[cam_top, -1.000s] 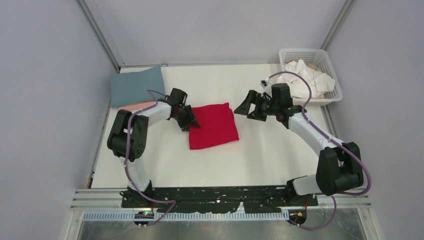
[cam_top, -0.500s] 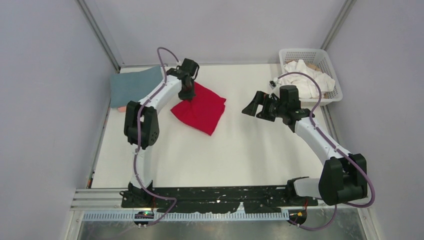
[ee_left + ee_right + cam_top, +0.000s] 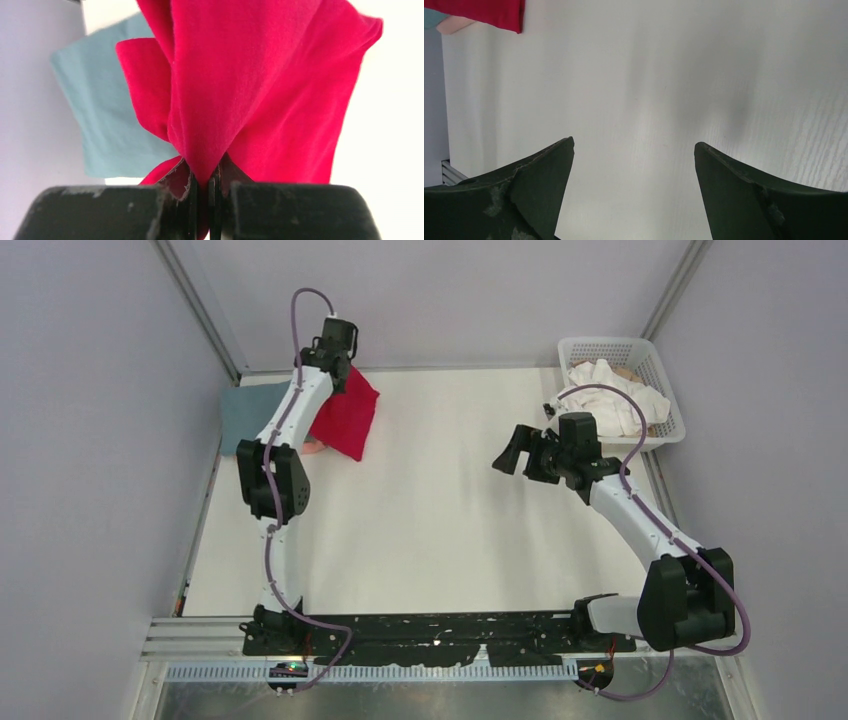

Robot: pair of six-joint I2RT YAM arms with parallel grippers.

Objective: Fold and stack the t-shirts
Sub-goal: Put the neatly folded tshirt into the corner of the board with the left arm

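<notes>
My left gripper is shut on the folded bright red t-shirt and holds it hanging at the far left of the table, beside and partly over the folded blue-grey t-shirt. In the left wrist view the red shirt fills the frame from my shut jaws, with the blue-grey shirt behind. A sliver of the salmon pink shirt shows under the red one. White t-shirts lie crumpled in the basket. My right gripper is open and empty above the bare table right of centre.
The white lattice basket stands at the far right corner. Grey walls and metal frame posts enclose the table on three sides. In the right wrist view the bare white table lies below the open fingers.
My left gripper has lifted the red t-shirt from the table's middle and carried it back and left to the blue-grey shirt. My right gripper has drawn back a little to the right.
</notes>
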